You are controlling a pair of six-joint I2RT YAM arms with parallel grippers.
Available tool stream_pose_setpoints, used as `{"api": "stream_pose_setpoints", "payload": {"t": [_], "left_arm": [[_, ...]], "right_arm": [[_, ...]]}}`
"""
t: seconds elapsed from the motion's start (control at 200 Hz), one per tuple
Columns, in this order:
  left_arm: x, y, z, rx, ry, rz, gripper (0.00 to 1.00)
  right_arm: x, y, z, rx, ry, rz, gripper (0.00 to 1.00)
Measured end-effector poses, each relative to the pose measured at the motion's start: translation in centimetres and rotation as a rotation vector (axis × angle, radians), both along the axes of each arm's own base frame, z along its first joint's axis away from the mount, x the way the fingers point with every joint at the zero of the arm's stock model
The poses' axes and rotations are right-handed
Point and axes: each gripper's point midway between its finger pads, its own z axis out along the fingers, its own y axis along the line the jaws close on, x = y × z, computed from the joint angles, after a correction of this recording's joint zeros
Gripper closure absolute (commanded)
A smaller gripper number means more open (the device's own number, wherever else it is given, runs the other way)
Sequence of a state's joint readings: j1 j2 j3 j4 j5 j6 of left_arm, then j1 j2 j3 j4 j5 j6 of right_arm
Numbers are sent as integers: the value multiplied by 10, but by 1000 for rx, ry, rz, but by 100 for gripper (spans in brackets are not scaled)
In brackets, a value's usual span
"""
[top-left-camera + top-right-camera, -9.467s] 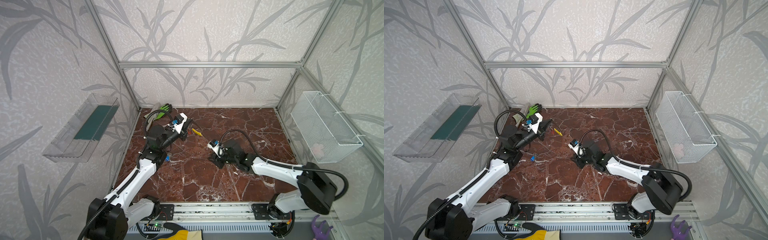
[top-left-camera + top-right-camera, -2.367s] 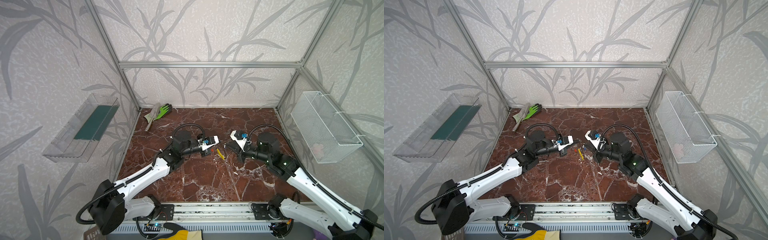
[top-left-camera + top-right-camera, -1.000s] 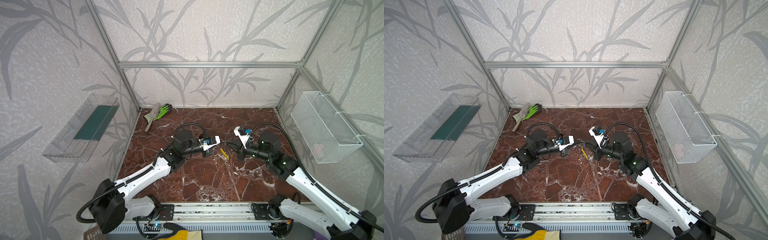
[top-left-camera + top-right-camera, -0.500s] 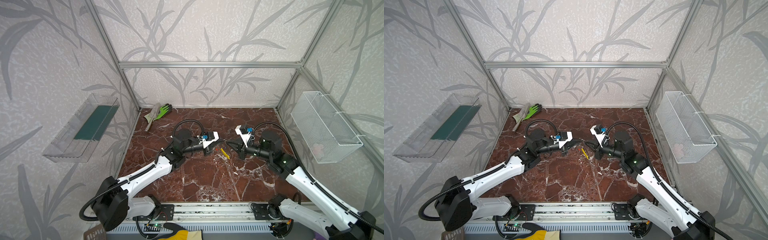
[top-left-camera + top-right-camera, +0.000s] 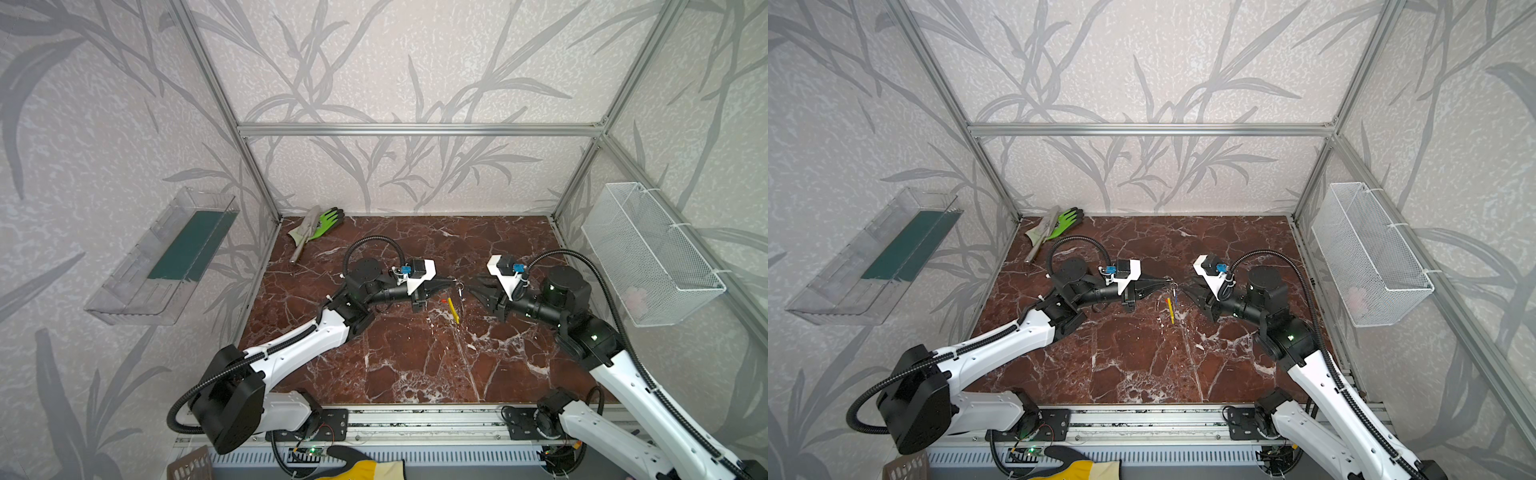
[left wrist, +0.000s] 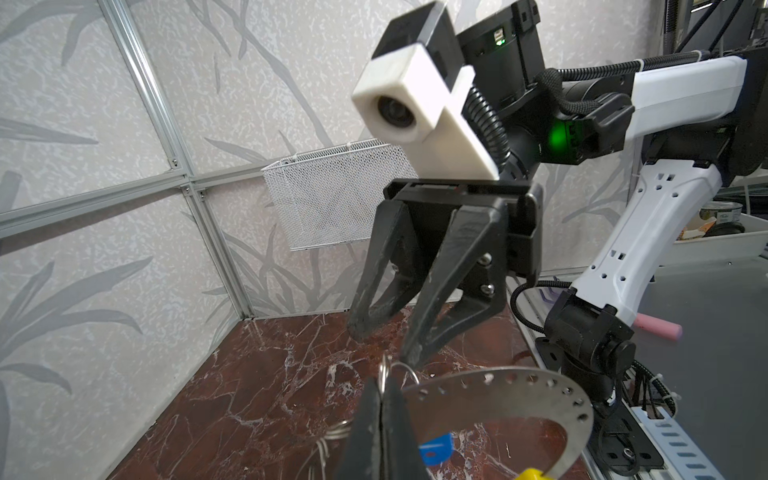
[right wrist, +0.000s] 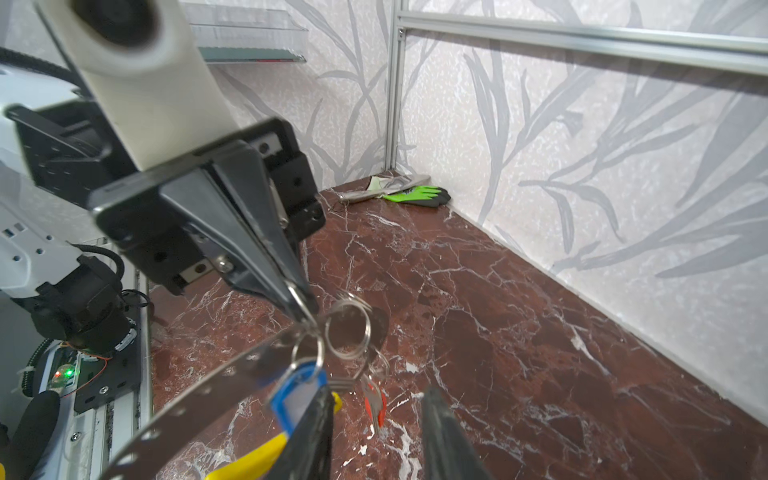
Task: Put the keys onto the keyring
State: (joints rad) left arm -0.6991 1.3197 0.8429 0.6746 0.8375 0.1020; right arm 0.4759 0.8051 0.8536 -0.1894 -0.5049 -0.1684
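Observation:
In both top views my left gripper (image 5: 451, 282) (image 5: 1165, 279) is held above the middle of the marble floor, shut on the keyring. The keyring (image 6: 498, 386) is a grey perforated hoop with a yellow arc (image 5: 454, 309) (image 7: 249, 457), and it hangs down from the shut jaws (image 6: 382, 384). In the right wrist view a blue-headed key (image 7: 299, 392) and a red-headed key (image 7: 374, 405) dangle from small split rings on the hoop. My right gripper (image 5: 473, 289) (image 7: 374, 440) faces the left one just beside the bunch, open, with nothing between its fingers.
A green glove (image 5: 328, 218) and a metal tool lie in the back left corner. A white wire basket (image 5: 648, 253) hangs on the right wall and a clear tray (image 5: 166, 257) on the left wall. A yellow glove (image 5: 365, 467) shows past the front rail.
My right gripper's jaws have opened beside the hanging bunch. The left gripper stays shut on the keyring and has hardly moved.

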Motion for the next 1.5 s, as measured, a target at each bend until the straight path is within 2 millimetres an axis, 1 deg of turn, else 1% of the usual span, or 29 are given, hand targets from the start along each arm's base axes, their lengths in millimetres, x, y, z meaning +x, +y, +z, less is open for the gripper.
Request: {"api": "stream_pose_setpoints", "payload": {"t": [0.095,0.255,0.355,0.66,0.725,0.865,1.09,1.155,1.175,1.22,1.225,1.239,1.244,1.299,1.399,1.499], "left_arm": [[1,-2,-3,3,14,-6,100],[1,-2,-2,-1,15,-8,100],[1,-2,2,-8,7,-7,100],[2,-2,2,-7,-9,0,100],[3,-2,2,-7,-16,5,100],[5,-1,2,-6,-30,17,100],[6,-1,2,-5,-52,26,100],[6,-1,2,-4,-52,27,100],[7,-1,1,-3,-52,27,100],[7,-2,1,-2,-51,27,100],[7,-2,1,-2,-51,26,100],[7,-2,0,-1,-50,27,100],[7,-2,0,-1,-50,26,100],[7,-2,0,-1,-48,26,100],[8,-2,2,-13,-51,25,100],[7,-3,4,-25,-46,19,100]], "right_arm": [[-5,2,5,0,-33,27,64],[-6,6,5,-3,-31,59,66],[-4,10,3,4,-10,72,66],[6,18,-2,50,73,74,67],[7,20,-3,55,85,79,70],[7,22,-5,67,118,85,86],[12,21,-11,92,183,97,88],[14,22,-13,101,208,109,87],[14,22,-14,105,216,114,85],[15,23,-16,112,233,126,79],[15,23,-16,111,234,128,76],[15,23,-17,113,240,131,75],[15,23,-17,115,243,132,73],[16,23,-19,113,251,136,67],[15,20,-16,101,212,133,64],[3,10,-4,83,87,115,64]]}}
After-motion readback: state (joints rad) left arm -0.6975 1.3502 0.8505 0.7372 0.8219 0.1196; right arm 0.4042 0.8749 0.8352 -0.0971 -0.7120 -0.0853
